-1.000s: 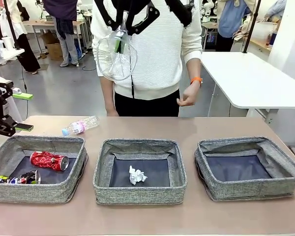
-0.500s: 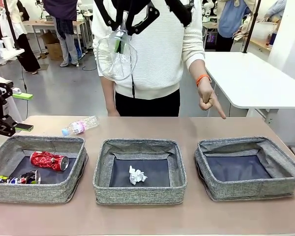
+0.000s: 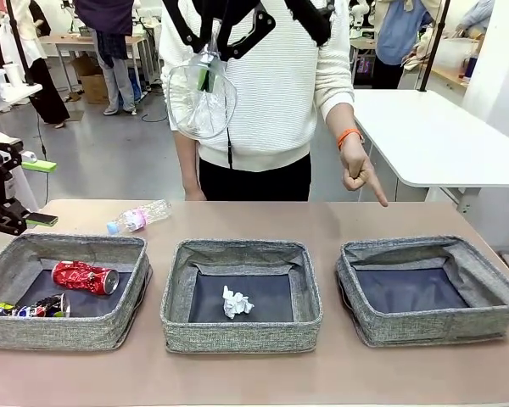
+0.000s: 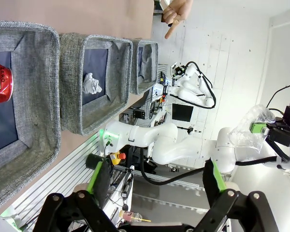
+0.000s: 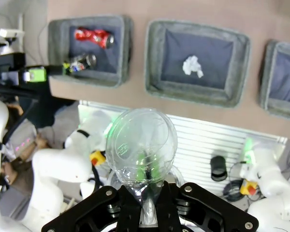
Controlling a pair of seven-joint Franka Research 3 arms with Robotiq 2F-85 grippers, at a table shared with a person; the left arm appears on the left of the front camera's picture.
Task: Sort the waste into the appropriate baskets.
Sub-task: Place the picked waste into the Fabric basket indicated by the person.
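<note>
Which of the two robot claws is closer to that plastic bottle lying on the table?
Left. The left gripper, open, hangs at the table's left edge, just left of the bottle; the right gripper is high above the table, clamping the clear plastic cup.

Bright even light, soft shadows; front view sharp; wrist views bowed; glints on clear plastic cup.

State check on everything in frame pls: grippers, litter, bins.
Left gripper: open, holding nothing.
Right gripper: shut on the clear plastic cup, high above the table.
Crushed red can: lying in the left basket.
Dark printed can: lying in the left basket.
Paper ball: in the middle basket.
Bottle: lying on the table behind the left basket.
Right basket: nothing in it.
Person's hand: pointing down toward the right basket.
</note>
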